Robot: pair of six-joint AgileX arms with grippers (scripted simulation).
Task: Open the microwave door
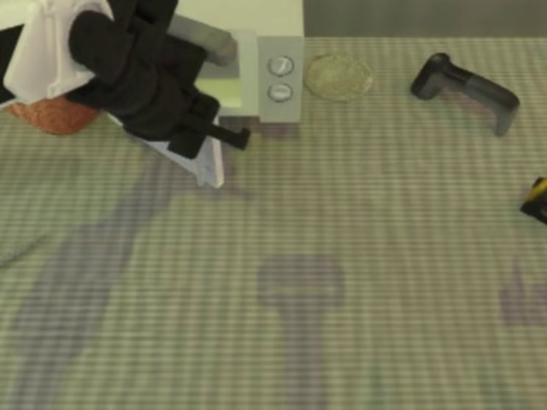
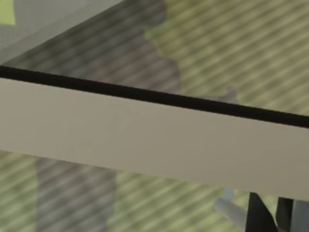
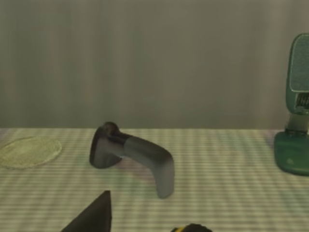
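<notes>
The table [image 1: 359, 256], covered in a striped greenish cloth, fills the top view. At its far left stands the microwave [image 1: 256, 51], white and boxy, with a narrow grey strip on its right front carrying two round silver knobs [image 1: 280, 79]. The left arm [image 1: 137, 68], black with a white cover, reaches over the microwave's front and hides much of it. Below the arm the microwave door [image 1: 209, 162] juts out toward the near side, swung away from the oven's front, and only its pale lower edge shows under the arm; in the left wrist view that edge crosses the picture as a wide pale band topped by a dark line. The left gripper [image 1: 229, 135] sits just at the door's upper part, its dark fingers pointing right; whether they are apart or closed, and whether they have hold of the door, I cannot tell. To the left, partly under the arm, lies an orange basket [image 1: 51, 115]. Right of the knobs rests a flat round pale disc [image 1: 339, 77], and farther right a dark grey handheld scanner [image 1: 466, 90]. The right gripper [image 3: 94, 217] shows only as a dark tip in the right wrist view, well apart from the microwave; its opening cannot be told
</notes>
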